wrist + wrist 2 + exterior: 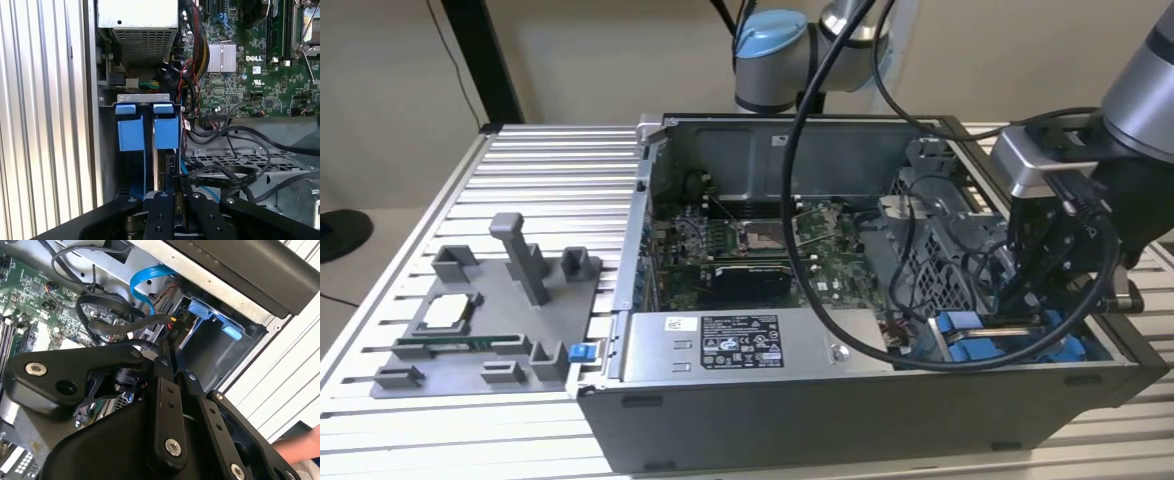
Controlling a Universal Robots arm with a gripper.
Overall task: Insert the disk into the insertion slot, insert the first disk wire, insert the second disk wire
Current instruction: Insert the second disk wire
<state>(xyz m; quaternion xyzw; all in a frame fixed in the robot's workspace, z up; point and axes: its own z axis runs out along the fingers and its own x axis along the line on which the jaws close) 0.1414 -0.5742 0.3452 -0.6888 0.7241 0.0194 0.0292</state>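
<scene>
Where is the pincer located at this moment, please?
In the exterior view, the pincer is down inside the computer case at that view's right, just above the insertion slot with its blue tabs, beside the perforated metal cage.

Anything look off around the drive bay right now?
Nothing damaged or spilled. The gripper sits low at the insertion slot, with blue tabs at its mouth. Loose black cables drape over the neighbouring cage, untidy but not snagged.

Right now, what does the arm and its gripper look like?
The arm is silver-grey with a light-blue joint cap and black cables draped along it. The gripper is matte black, with flat linkage bars fixed by silver screws, seen in both wrist views.
</scene>
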